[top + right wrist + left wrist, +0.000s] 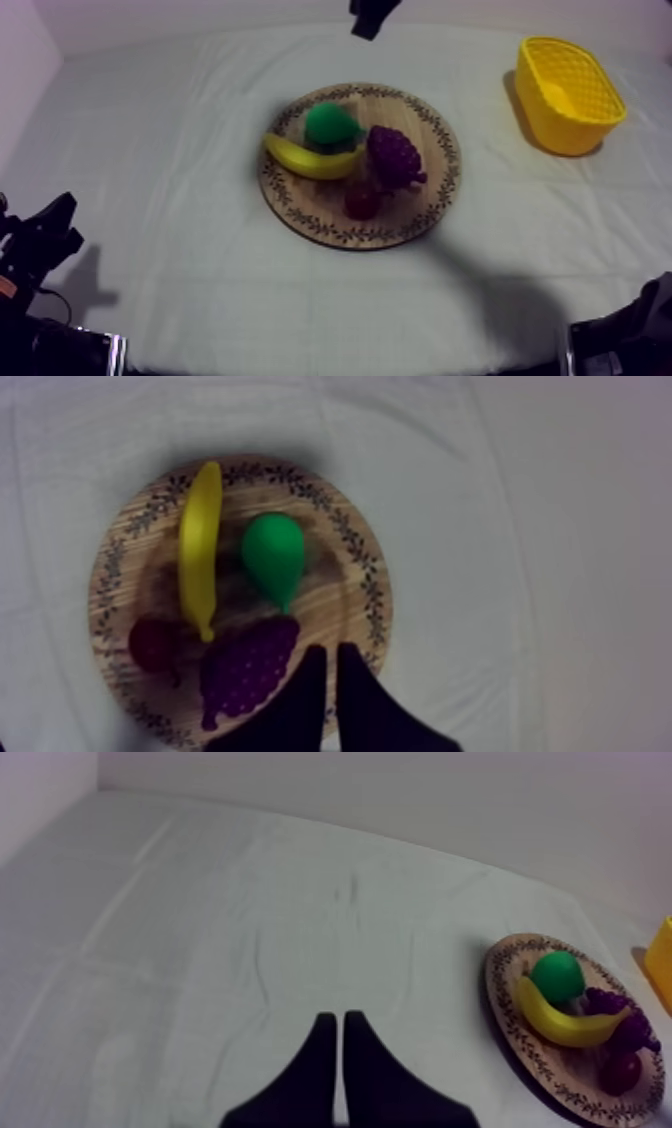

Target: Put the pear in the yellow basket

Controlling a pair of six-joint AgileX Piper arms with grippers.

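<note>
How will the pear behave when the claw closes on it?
Likely to roll: the pear lies on its side on the flat board. Its smooth tapered body may slip from a squeeze near the narrow end; the wide part seems safer. It looks like a moulded toy, so probably stiff and light. The banana beside it may block a roll that way.

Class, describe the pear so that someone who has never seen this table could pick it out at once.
Find the round wooden board in the middle of the cloth-covered table. Four toy fruits lie on it; the pear sits beside the yellow banana. It is the only green one, unlike the purple grapes and the small red fruit.
</note>
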